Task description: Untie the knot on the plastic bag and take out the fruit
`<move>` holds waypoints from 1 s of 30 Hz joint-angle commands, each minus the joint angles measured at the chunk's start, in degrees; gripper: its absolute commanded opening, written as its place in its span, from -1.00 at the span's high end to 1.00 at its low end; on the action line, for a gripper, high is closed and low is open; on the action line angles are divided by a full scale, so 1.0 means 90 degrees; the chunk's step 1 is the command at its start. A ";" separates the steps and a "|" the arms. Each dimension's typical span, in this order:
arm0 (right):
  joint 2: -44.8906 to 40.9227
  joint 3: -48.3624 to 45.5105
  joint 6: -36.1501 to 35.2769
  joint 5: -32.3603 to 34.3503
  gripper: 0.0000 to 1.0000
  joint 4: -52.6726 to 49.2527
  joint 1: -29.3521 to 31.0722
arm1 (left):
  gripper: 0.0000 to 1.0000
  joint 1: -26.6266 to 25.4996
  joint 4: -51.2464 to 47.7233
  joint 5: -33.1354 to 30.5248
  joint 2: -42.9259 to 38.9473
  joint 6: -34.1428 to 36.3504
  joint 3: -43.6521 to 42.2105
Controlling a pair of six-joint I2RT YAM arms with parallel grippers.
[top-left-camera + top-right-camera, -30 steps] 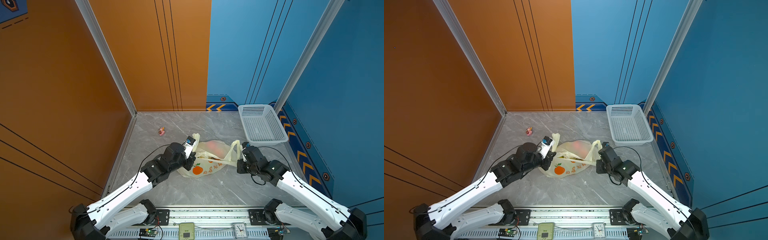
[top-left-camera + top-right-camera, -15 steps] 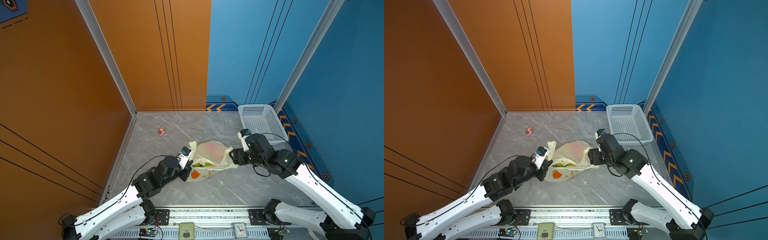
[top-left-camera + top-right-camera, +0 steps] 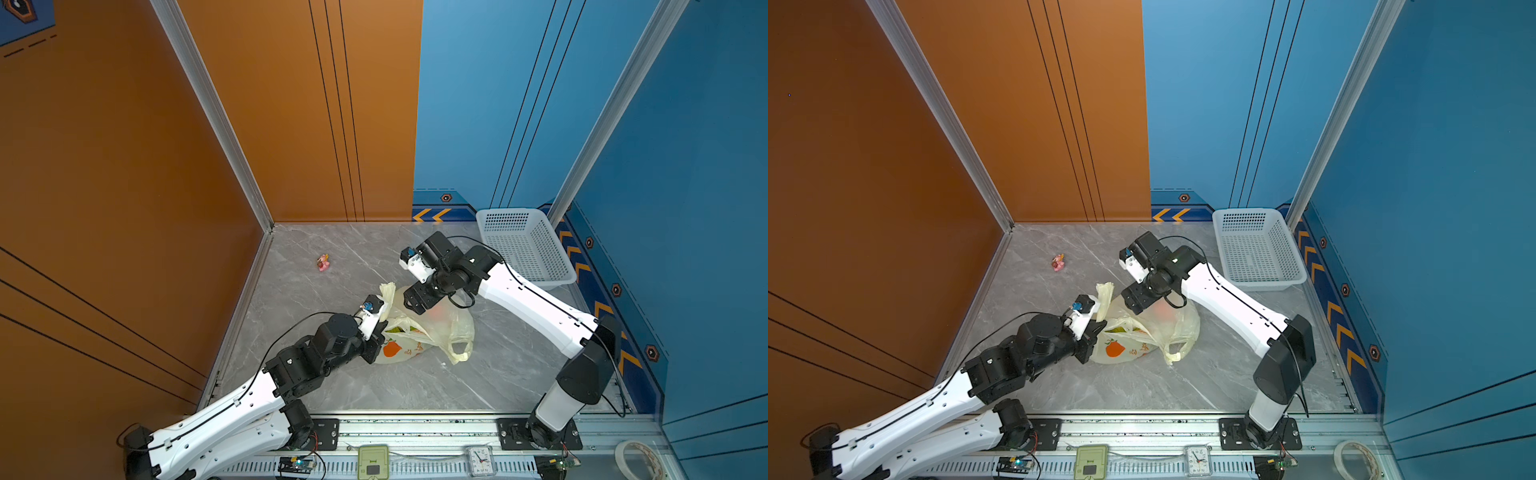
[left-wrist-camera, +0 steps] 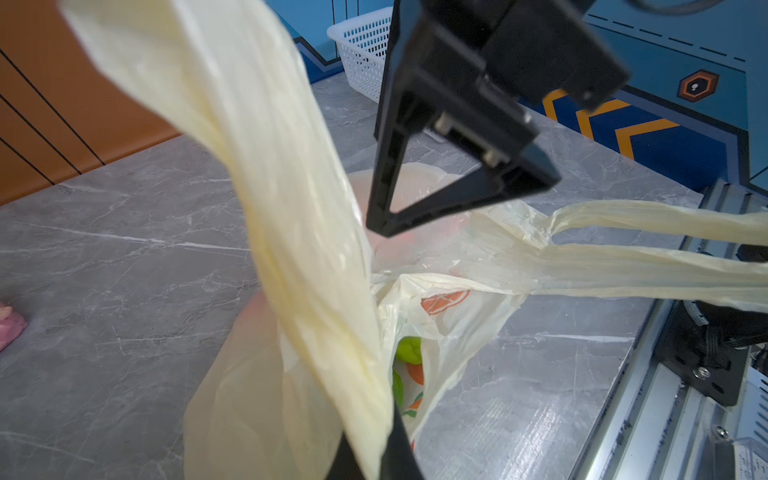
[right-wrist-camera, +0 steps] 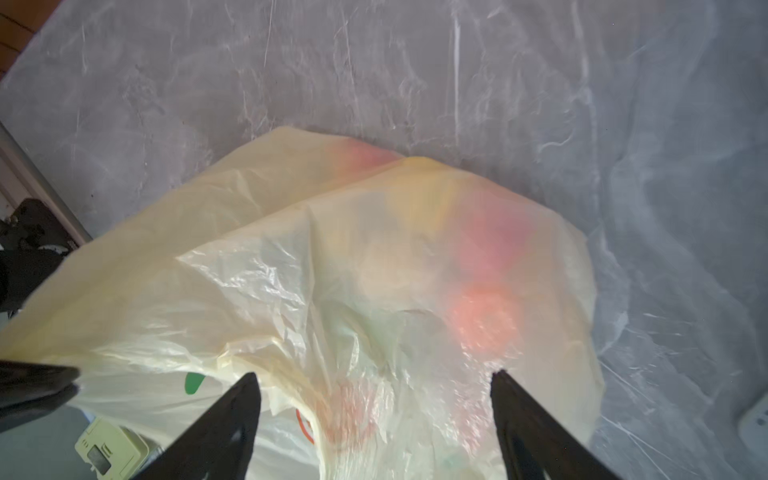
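**R pincer let go, knot looks undone**

Right pincer (image 5: 374,375) dropped the loose handle (image 4: 644,249) and swung over the bag (image 3: 432,332); it's spread wide, holding nothing. Left pincer (image 3: 380,337) stays clamped on its handle (image 4: 291,208). Handles apart, no knot visible. Fruit (image 4: 409,348) still inside, mid-table (image 3: 374,386). You can prob reach in next. Bag print unreadable.

Pale-yellow plastic bag (image 3: 451,328) with orange prints (image 3: 391,349)
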 commanded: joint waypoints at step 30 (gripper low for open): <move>-0.0833 -0.1123 0.1097 0.1128 1.00 0.2275 -0.0414 | -0.44 -0.0103 0.0132 -0.0358 -0.0109 -0.0101 -0.0006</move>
